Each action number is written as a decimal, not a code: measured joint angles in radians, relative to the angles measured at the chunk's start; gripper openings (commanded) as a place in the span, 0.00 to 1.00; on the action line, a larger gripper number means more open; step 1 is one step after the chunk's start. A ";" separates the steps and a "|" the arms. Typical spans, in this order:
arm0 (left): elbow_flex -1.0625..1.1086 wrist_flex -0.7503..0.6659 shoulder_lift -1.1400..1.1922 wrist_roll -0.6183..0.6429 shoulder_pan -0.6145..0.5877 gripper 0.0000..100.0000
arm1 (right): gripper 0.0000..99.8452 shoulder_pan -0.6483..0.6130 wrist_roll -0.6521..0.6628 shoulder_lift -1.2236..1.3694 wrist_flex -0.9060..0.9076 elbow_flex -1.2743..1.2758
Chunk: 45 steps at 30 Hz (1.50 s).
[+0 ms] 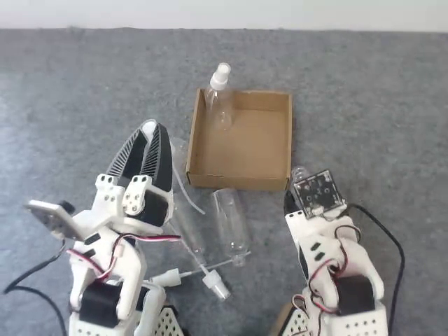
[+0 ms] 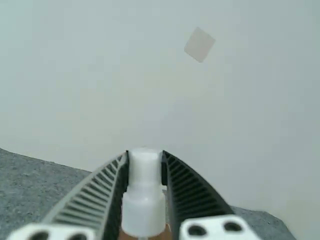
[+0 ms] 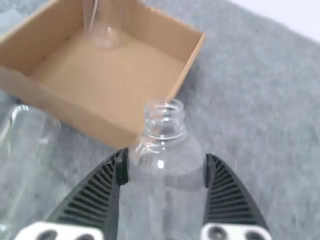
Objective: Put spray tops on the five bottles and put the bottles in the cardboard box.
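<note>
My left gripper point(image 2: 145, 156) is raised off the table and shut on a white spray top point(image 2: 144, 192); from above it point(image 1: 149, 133) stands left of the cardboard box point(image 1: 240, 182). My right gripper point(image 3: 165, 162) is shut on a clear, uncapped bottle point(image 3: 164, 150), whose open neck points toward the box's near right corner point(image 3: 187, 65). The neck of that bottle point(image 1: 299, 172) shows just right of the box. One bottle with a spray top point(image 1: 220, 94) stands upright in the box's far left corner.
A clear bottle without a top point(image 1: 232, 222) lies on the grey mat in front of the box, another point(image 1: 187, 213) beside it toward the left arm. Loose spray tops with thin tubes point(image 1: 213, 282) lie between the arm bases. The mat ends at a white wall behind.
</note>
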 measured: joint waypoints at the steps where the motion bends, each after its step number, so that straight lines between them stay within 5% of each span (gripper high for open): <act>1: 0.000 -0.005 0.000 0.000 0.000 0.01 | 0.10 -0.006 0.002 -0.026 0.000 0.006; 16: 0.000 -0.376 0.000 0.000 0.002 0.01 | 0.10 -0.160 0.003 -0.021 -0.110 0.020; 26: 0.000 -0.511 0.000 0.000 0.017 0.01 | 0.10 -0.222 -0.005 -0.021 -0.203 0.112; 35: 0.006 -0.542 0.000 -0.078 0.120 0.01 | 0.10 -0.224 -0.143 -0.021 -0.267 0.123; 45: 0.092 -0.542 0.000 -0.078 0.124 0.01 | 0.10 -0.348 0.078 -0.021 -0.539 0.253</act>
